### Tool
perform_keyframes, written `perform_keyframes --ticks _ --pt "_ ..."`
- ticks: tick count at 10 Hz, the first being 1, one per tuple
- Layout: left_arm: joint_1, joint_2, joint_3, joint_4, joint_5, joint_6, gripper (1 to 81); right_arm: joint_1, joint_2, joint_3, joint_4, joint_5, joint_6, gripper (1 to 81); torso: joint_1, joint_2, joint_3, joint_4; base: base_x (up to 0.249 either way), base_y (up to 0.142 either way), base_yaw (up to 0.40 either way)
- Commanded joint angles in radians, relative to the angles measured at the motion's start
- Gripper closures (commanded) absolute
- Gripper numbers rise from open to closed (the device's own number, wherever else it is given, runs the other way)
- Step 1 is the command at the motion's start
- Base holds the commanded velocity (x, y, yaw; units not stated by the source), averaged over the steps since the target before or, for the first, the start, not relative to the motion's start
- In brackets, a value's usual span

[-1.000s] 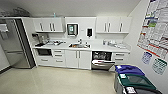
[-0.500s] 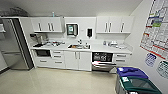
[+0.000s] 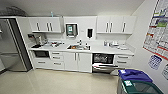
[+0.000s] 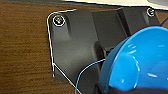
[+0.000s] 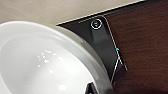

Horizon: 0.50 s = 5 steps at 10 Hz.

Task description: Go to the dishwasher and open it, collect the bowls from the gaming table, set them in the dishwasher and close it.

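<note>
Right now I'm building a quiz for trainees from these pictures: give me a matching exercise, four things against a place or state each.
Things:
1. stainless-steel-fronted dishwasher
2. bright blue round bowl
3. plain white round bowl
4. purple-lidded bin

Places or states:
A. large in the right wrist view
B. door lowered, dark racks showing
C. on the floor by the poster wall
D. large in the left wrist view

Pairs: 1-B, 2-D, 3-A, 4-C

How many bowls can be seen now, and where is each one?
2. A blue bowl shows large in the left wrist view; a white bowl shows large in the right wrist view. Others may be hidden.
</note>
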Motion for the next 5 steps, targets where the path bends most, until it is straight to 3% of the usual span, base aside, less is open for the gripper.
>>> perform_keyframes --ticks 1,5 --pt "-0.052 -0.003 0.000 0.010 0.051 0.001 81.1 0.043 -0.021 0.010 -0.014 -0.038 -0.001 81.1 0.000 0.000 0.000 0.000 0.157 -0.075 0.000" --pt "-0.050 -0.003 -0.002 0.008 0.051 0.001 81.1 0.043 -0.021 0.007 -0.017 -0.038 -0.001 81.1 0.000 0.000 0.000 0.000 0.102 -0.076 0.000"
